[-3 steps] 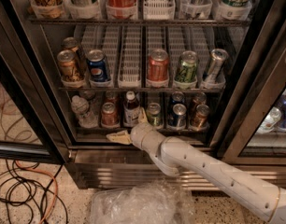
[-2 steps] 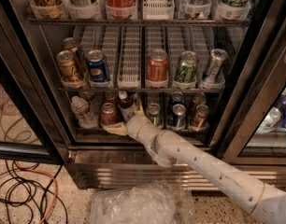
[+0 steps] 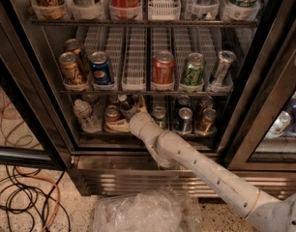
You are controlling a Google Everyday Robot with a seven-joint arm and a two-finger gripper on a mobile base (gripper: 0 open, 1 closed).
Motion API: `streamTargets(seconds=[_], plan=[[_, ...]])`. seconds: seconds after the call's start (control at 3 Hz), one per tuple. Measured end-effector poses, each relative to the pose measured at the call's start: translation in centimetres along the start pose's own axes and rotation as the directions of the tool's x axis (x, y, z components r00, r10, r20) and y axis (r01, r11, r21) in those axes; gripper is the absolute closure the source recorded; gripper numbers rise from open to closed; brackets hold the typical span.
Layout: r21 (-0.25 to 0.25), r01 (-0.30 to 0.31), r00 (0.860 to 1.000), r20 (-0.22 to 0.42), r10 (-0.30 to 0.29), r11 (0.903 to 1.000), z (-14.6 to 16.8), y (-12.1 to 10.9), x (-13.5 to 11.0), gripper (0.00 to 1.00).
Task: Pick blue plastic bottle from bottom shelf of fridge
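Observation:
The fridge [image 3: 37, 76] stands open with wire racks of drinks. On the bottom shelf [image 3: 90, 134] the blue plastic bottle [image 3: 125, 104], white-capped with a dark body, leans left between cans. My gripper [image 3: 129, 115] has reached into the shelf at its centre left, and its pale fingers [image 3: 118, 125] sit on either side of the bottle's body, closing on it. The white arm [image 3: 206, 170] runs in from the lower right and hides the bottle's lower part.
A clear crinkled water bottle [image 3: 84, 114] stands left of the gripper, a brown can [image 3: 111, 114] just beside it, more cans [image 3: 185, 119] to the right. The middle rack [image 3: 138, 92] hangs close above. The ribbed steel base panel [image 3: 114, 180], a plastic bag [image 3: 143, 211] and cables [image 3: 22, 197] lie below.
My gripper has pushed deeper into the bottom shelf and shifted up and left. The bottle has moved left with it and now leans.

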State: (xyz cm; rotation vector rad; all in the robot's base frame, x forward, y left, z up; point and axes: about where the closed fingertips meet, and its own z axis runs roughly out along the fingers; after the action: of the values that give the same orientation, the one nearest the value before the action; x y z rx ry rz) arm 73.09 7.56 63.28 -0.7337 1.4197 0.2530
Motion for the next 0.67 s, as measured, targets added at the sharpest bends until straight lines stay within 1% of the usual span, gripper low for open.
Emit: streamTargets(seconds=[0.33,0.67], plan=[[0.042,0.003,1.0,-0.024,-0.002,0.9991,-0.85,-0.83,0.89,0.42],[0.042,0.003,1.0,-0.024,-0.002,0.9991,-1.08,-0.73,0.74,0.65]])
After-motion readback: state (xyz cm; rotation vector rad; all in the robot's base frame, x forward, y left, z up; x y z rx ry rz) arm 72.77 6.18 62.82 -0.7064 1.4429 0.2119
